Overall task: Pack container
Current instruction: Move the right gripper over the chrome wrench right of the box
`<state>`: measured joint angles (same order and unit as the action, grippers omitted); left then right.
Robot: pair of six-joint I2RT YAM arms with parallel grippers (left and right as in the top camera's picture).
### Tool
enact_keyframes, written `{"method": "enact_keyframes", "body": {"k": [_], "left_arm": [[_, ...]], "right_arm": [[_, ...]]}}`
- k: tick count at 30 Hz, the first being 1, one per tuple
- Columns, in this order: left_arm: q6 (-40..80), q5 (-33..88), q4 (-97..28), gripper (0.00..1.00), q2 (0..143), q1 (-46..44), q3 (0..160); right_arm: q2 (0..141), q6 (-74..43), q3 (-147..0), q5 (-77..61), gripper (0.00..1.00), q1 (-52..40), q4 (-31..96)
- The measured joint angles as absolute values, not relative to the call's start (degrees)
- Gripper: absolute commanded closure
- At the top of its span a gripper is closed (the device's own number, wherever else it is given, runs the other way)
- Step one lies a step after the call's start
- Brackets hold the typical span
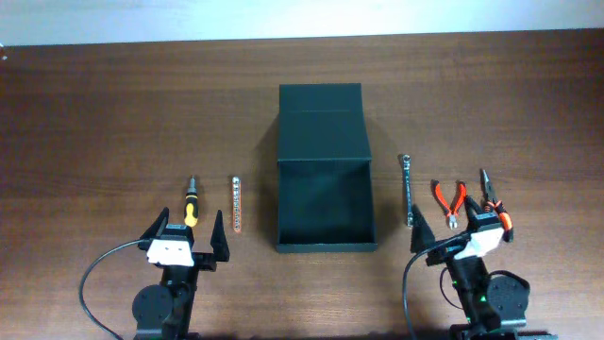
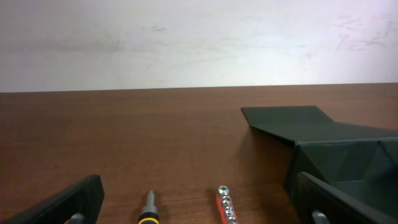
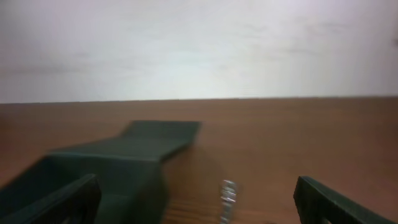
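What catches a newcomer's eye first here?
The black container sits open and empty mid-table, lid flapped back. Small tools flank it: a screwdriver and red bit strip on its left, a metal bar, red pliers and a second pair on its right. The left gripper and right gripper stand open at the near edge.

Container point(image 1: 325, 203) between screwdriver point(image 1: 191, 203) and pliers point(image 1: 449, 201)

A dark brown wood-grain table point(image 1: 104, 113) fills the overhead view. Behind its far edge stands a plain whitish wall point(image 2: 199, 37), faintly scuffed and evenly lit, with no hard shadows.
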<state>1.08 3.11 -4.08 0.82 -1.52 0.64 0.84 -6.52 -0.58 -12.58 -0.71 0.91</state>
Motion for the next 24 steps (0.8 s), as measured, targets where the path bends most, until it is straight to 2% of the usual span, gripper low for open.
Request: {"method": "enact_keyframes", "body": {"k": [5, 9, 12, 15, 24], "left_arm": [[1.1, 3.1, -4.1, 0.01, 0.8, -1.5, 0.6], [1.1, 3.1, -4.1, 0.01, 0.8, -1.5, 0.6], [1.1, 3.1, -4.1, 0.01, 0.8, -1.5, 0.6], [1.1, 3.0, -4.1, 0.01, 0.8, -1.5, 0.6], [1.1, 2.9, -4.1, 0.01, 0.8, -1.5, 0.6]], "right_arm": [[1.0, -7.7, -0.9, -19.0, 0.01, -0.7, 3.0], [4.6, -7.1, -5.4, -13.0, 0.01, -0.7, 4.2], [12.3, -4.4, -15.1, -7.6, 0.01, -0.7, 7.6], [23.5, -3.0, -28.1, -4.6, 0.01, -0.7, 19.8], [73.5, -4.6, -76.2, -4.4, 0.01, -0.7, 63.7]]}}
